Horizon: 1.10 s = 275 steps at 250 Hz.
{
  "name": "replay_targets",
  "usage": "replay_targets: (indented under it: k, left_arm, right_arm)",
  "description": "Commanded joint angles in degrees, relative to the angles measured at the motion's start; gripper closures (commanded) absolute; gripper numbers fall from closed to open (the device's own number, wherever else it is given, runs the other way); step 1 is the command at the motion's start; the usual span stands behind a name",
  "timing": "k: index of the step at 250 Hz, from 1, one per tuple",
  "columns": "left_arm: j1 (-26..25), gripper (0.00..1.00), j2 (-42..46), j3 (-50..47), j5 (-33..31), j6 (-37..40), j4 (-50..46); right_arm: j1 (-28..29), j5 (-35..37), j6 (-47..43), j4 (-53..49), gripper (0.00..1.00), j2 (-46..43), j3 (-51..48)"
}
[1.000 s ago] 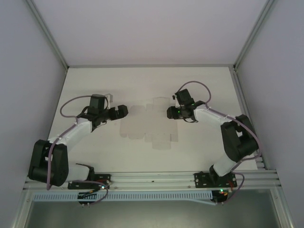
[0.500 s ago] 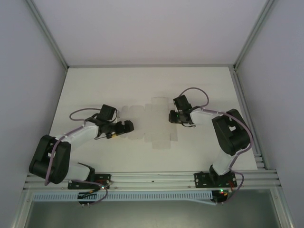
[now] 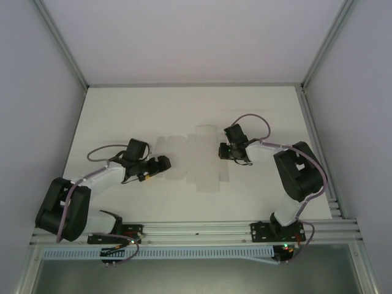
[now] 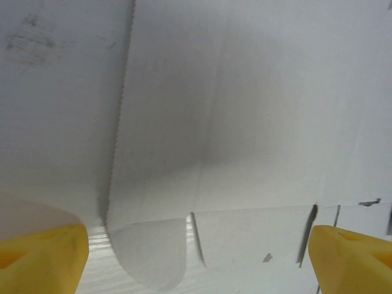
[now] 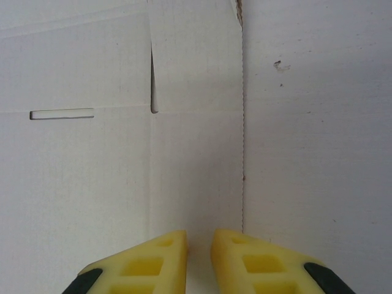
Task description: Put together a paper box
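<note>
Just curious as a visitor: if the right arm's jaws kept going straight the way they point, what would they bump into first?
Most likely the paper box, lying flat under the nearly shut right gripper; depth is hard to judge.

paper box (image 3: 193,160): flat on table (image 3: 263,110), mid-table | left gripper (image 3: 166,163): at box's left edge | right gripper (image 3: 221,150): at box's right edge | arm bases: near edge, left and right

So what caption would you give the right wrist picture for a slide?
Right tool, yellow fingers nearly together, poised over the flat paper box near its serrated edge.
</note>
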State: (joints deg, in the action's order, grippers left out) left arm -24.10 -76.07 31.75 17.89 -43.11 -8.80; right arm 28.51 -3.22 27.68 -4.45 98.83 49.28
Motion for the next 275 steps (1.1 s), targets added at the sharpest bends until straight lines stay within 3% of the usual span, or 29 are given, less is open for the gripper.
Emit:
replay_targets:
  k: [1, 47, 57, 130, 174, 197, 216, 250, 275]
  left_arm:
    - [-0.7, 0.08, 0.4, -1.1, 8.0, -2.5, 10.1]
    - [-0.7, 0.08, 1.2, -1.3, 7.8, -2.2, 12.4]
    - [-0.7, 0.13, 1.6, -1.6, 7.7, -3.0, 13.6]
    - [-1.3, 0.23, 11.6, -6.8, 6.8, -1.6, 29.7]
    - [-1.6, 0.25, 9.2, -4.4, 3.8, 3.7, 27.4]
    - [-1.6, 0.27, 6.0, -4.2, 3.7, 4.7, 30.6]
    - [-1.7, 0.41, 3.0, -3.4, 5.3, 5.1, 34.0]
    - [-3.0, 0.82, -0.4, -0.5, 5.3, 6.5, 36.0]
    - [-4.2, 0.94, -0.7, 0.9, 5.3, 8.3, 35.9]
  right_arm:
    - [0.1, 0.0, 1.0, -7.4, 0.79, 3.9, -3.4]
    - [0.1, -0.7, 1.0, -6.5, 0.80, 3.7, -4.2]
    - [0.1, -0.8, 1.1, -6.4, 0.81, 3.7, -4.3]
    - [0.1, -2.3, 1.0, -4.3, 0.82, 3.6, -5.6]
    - [0.1, -3.3, 0.7, -3.4, 0.83, 3.5, -5.7]
    - [0.1, -4.0, 0.2, -2.8, 0.83, 3.3, -5.8]
    - [0.1, -3.9, -0.3, -2.7, 0.84, 3.1, -5.7]
    - [0.0, -3.4, -0.9, -2.8, 0.84, 2.0, -5.6]
    - [-1.0, -2.7, -1.2, -3.5, 0.80, -1.2, -5.4]
